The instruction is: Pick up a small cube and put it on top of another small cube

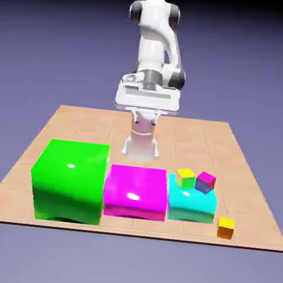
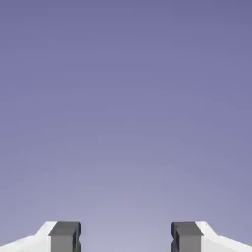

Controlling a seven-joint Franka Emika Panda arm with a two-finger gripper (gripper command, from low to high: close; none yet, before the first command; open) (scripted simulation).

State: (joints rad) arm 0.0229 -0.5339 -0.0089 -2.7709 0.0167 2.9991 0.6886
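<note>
The small cube [image 1: 226, 227], yellow on top with orange sides, sits on the table near its front edge at the exterior view's right. My gripper [image 1: 147, 108] hangs well above the table's far half, far from that cube. In the hand view the gripper [image 2: 126, 238] is open: its two grey fingertips [image 2: 64, 236] stand wide apart with only the plain backdrop between them. No cube shows in the hand view.
A big green block [image 1: 69, 179], a magenta block [image 1: 136, 192] and a cyan block [image 1: 191, 204] stand in a row along the front. On the cyan block rest a small yellow-and-green cube [image 1: 185, 177] and a small magenta-and-blue cube [image 1: 205, 182].
</note>
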